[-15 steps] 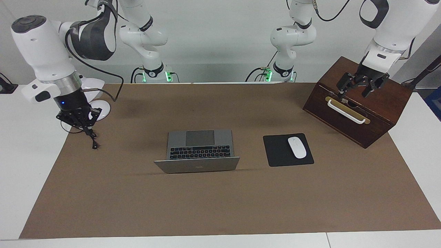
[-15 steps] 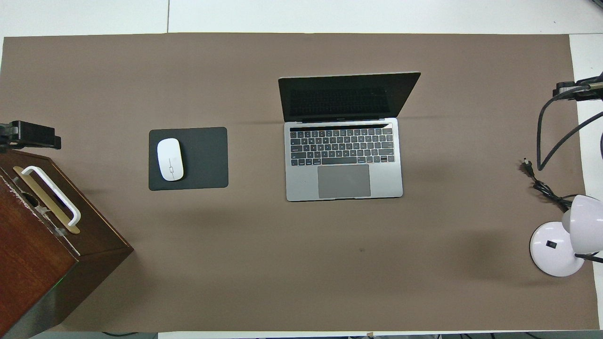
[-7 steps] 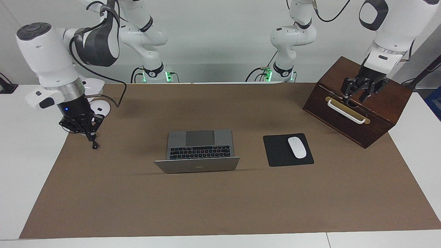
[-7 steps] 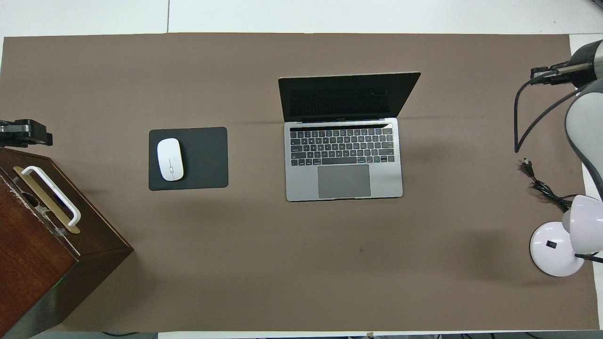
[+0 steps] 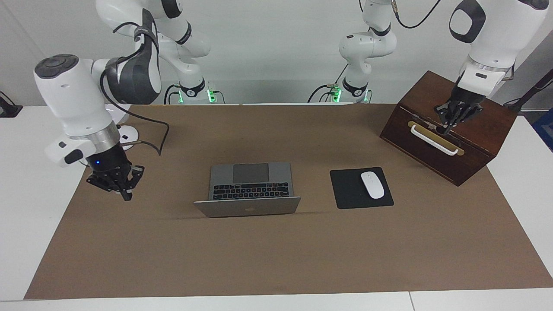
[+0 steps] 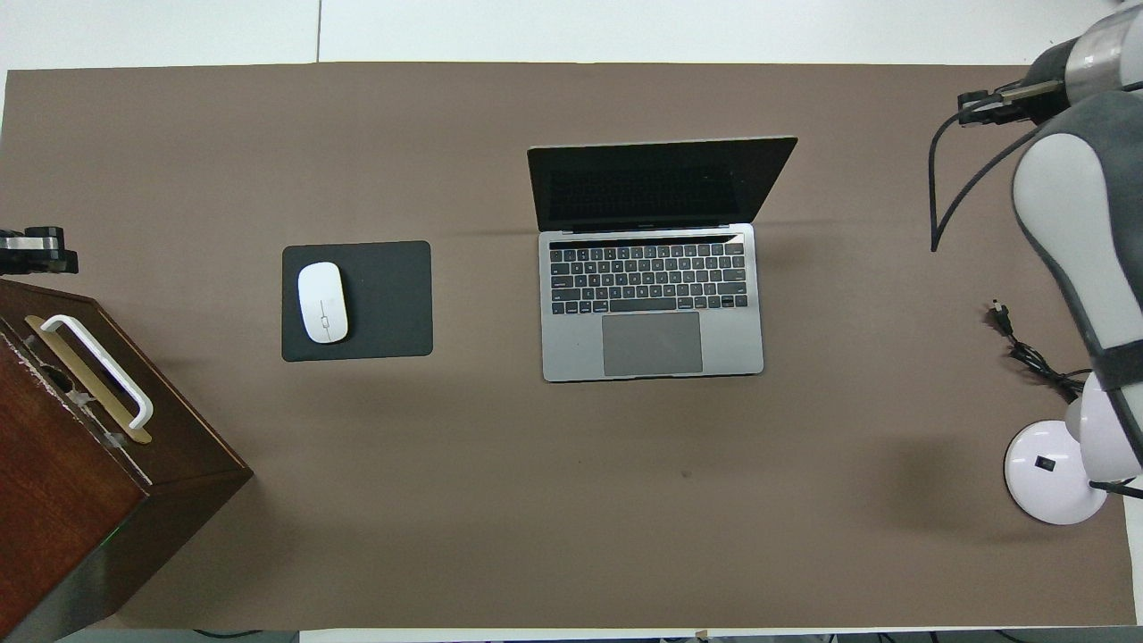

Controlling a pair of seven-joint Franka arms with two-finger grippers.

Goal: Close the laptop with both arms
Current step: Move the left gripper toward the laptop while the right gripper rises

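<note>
Right tool (image 5: 125, 195) moved toward laptop (image 5: 250, 190), clenched; left tool (image 5: 447, 125) clenched over wooden box (image 5: 479, 129).

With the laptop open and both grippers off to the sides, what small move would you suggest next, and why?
Probably bring the right gripper across toward the laptop lid's edge. The lid stands open with nothing touching it; that gripper is shut over the bare table beside the laptop, while the left gripper, also shut, hangs over the wooden box.
</note>
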